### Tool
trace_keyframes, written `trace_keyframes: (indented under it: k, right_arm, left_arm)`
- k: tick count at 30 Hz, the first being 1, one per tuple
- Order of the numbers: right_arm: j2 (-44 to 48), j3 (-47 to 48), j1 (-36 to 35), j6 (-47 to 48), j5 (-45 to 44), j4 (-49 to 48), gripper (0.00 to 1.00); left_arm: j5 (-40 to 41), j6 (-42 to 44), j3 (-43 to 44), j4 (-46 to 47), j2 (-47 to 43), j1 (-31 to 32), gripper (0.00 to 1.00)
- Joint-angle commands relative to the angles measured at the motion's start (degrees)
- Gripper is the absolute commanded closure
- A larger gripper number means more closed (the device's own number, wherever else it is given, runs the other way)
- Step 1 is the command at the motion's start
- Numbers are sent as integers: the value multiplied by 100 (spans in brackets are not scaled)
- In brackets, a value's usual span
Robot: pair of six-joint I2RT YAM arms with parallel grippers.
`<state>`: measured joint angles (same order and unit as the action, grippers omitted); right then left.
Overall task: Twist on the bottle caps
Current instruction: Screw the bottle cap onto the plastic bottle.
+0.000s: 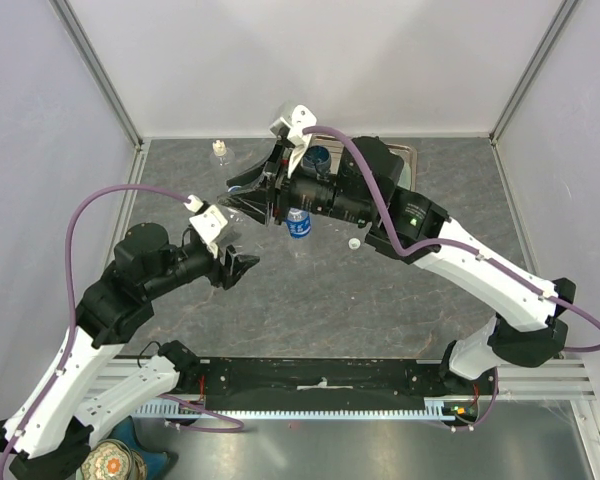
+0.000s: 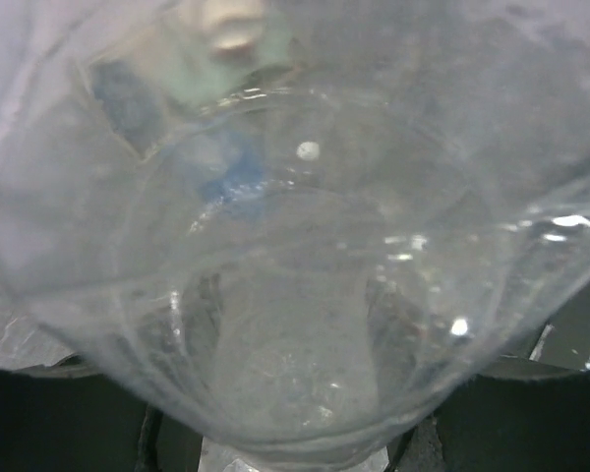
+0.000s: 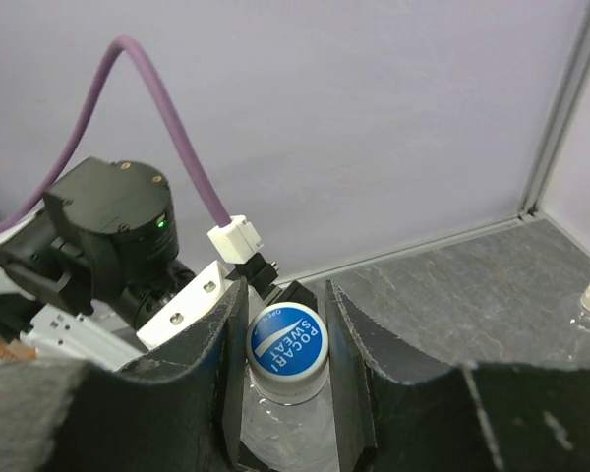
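Two arms meet over the left middle of the table (image 1: 310,310). Nearest, the left gripper (image 1: 244,266) grasps the body of a large clear bottle (image 2: 295,295), which fills its wrist view and is held off the surface. Farther in, the right gripper (image 3: 285,300) is clenched on that bottle's blue Pocari Sweat cap (image 3: 287,339).

Judgement: this cap is mid-tightening; how far it is seated cannot be told.

To the right, a blue-labelled bottle (image 1: 299,224) stands just beside the right wrist. A loose white cap (image 1: 354,243) lies near it, not yet fitted. At the far left, a small bottle (image 1: 219,149) appears capped.

Clearance: open table lies near and to the right. The far wall (image 1: 310,70) stands near the right wrist, so room to swing is limited there.
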<state>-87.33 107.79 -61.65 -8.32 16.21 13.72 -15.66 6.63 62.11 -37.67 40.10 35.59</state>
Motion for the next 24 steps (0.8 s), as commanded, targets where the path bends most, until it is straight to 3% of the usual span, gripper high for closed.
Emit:
trace_keyframes:
  k: [1,11,13,20,24]
  right_arm:
    - [-126,-232,-497,-696,-722,949,99]
    - [-688,383,-1455,-934,-3482,1801,100]
    - [-733,392,-1560,-1172,-3816,1845,96]
    - [-786,444,-1684,-1655,-4222,1687,84]
    - [-680,760,-1701,-1542,-4039,1451,67]
  left_arm:
    - [1222,-532,416,1016,7,-149,98]
    - [2058,-488,451,999,77,-237,98]
    - [2146,-505,443,1007,77,-255,98]
    - [2155,-523,373,1007,42,-299,98]
    - [1699,-575,232,990,-2,-307,98]
